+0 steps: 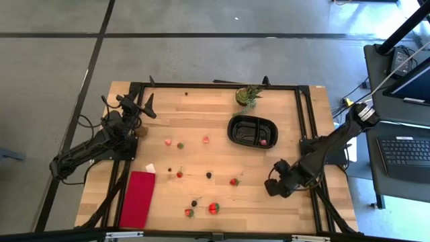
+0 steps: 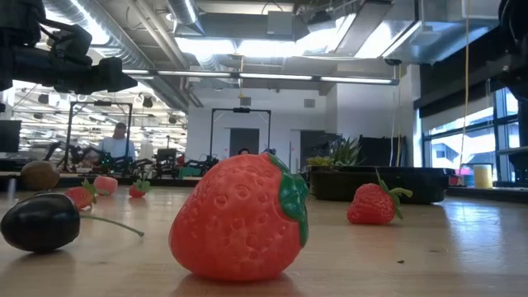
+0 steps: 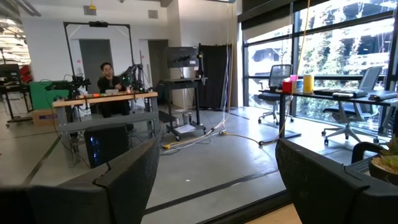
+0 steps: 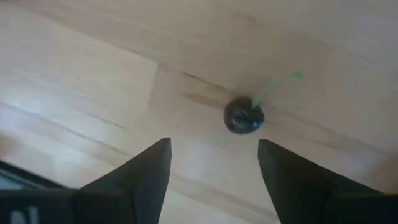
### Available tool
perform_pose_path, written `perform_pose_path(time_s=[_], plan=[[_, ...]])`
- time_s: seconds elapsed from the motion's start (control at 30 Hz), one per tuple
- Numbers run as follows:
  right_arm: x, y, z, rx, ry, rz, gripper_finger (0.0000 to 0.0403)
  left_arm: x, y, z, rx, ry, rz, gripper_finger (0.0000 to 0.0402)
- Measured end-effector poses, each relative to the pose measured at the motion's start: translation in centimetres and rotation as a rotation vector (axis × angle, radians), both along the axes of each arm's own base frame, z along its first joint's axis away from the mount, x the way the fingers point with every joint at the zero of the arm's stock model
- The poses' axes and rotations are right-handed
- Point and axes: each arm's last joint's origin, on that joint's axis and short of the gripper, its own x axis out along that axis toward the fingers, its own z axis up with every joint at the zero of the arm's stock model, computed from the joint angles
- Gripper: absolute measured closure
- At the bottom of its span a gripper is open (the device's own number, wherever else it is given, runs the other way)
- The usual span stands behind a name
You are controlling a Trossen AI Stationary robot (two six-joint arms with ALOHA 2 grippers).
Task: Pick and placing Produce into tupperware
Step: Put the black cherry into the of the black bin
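Produce pieces lie scattered on the wooden table: a strawberry [image 1: 234,181], a larger one [image 1: 213,208] [image 2: 239,219], dark berries [image 1: 209,175] [image 1: 194,202] and pink pieces [image 1: 168,142]. The black oval tupperware [image 1: 252,130] stands at the far right with a red piece [image 1: 263,142] inside. My right gripper [image 1: 274,187] [image 4: 213,149] hangs open above the table near its right edge, pointing steeply down. A dark berry with a green stem [image 4: 244,117] lies on the wood just beyond its fingertips. My left gripper [image 1: 149,107] [image 3: 214,186] waits open at the far left, pointing level.
A green potted plant [image 1: 247,95] stands at the far edge behind the tupperware. A flat red cloth [image 1: 138,198] lies at the near left corner, a brown round piece [image 1: 141,132] near the left arm. Black rails [image 1: 306,114] frame the table. A person sits in the room beyond [image 3: 107,78].
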Motion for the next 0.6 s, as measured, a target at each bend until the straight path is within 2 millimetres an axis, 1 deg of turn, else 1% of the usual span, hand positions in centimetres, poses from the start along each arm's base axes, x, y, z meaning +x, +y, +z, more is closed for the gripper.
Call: perform_pose_path(time_s=[0.13, 0.27, 0.6], plan=[[0.2, 0.2, -0.9, -0.038, 0.06, 0.003, 0.0162, 0.0, 0.0, 0.0, 0.0, 0.0, 0.0, 0.0086], [0.1, 0.4, -1.8, -0.03, 0.154, 0.015, 0.0162, 0.0, 0.0, 0.0, 0.0, 0.0, 0.0, 0.0086], [0.3, 0.5, -3.2, -0.089, 0.194, 0.036, 0.0162, 0.0, 0.0, 0.0, 0.0, 0.0, 0.0, 0.0086]])
